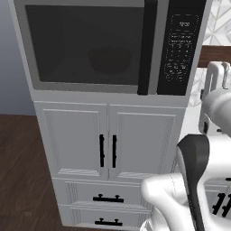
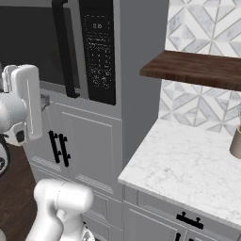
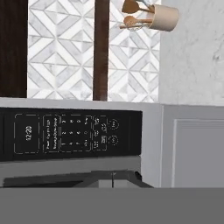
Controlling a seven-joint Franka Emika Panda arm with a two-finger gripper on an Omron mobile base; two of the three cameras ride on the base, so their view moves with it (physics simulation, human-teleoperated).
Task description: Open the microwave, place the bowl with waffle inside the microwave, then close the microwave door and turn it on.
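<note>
Grey and boxy, the microwave [image 1: 103, 45] sits above the white cabinet [image 1: 108, 144], filling the left base view from nine o'clock round to one. The microwave door [image 1: 85, 45] is shut flush, its black vertical strip [image 1: 146, 47] running down the right edge of the dark window. The black keypad panel [image 1: 180, 47] stands just beside that strip, at one o'clock. Through the tinted glass a faint round shape shows, too dim to name. The gripper's fingers are pressed together, holding nothing. In the hand view the keypad panel lies sideways at nine o'clock, with a beige utensil holder [image 3: 164, 17] at one o'clock on the marble counter [image 2: 188, 164].
</note>
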